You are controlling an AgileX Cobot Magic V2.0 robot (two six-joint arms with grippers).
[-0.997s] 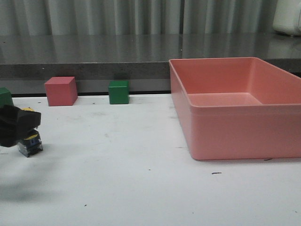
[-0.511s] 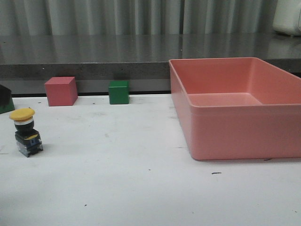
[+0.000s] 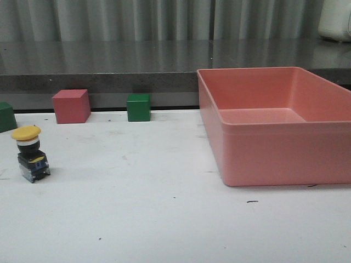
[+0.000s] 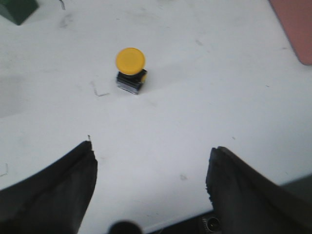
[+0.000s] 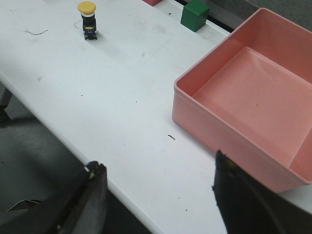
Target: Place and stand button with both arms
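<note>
The button [image 3: 30, 153] stands upright on the white table at the left, yellow cap on top, black base below. It also shows in the left wrist view as the button [image 4: 130, 70] and far off in the right wrist view as the button [image 5: 88, 18]. My left gripper [image 4: 152, 158] is open and empty, drawn back well clear of it. Over the table's near edge, my right gripper [image 5: 156, 178] is open too, holding nothing. Neither arm appears in the front view.
A large pink bin [image 3: 274, 123] fills the right side of the table. At the back stand a pink cube [image 3: 71, 106], a green cube [image 3: 138, 107] and another green cube [image 3: 6, 116] at the far left edge.
The left gripper, over the button a second ago, has risen and withdrawn out of the front view to the left. The button stays standing.
</note>
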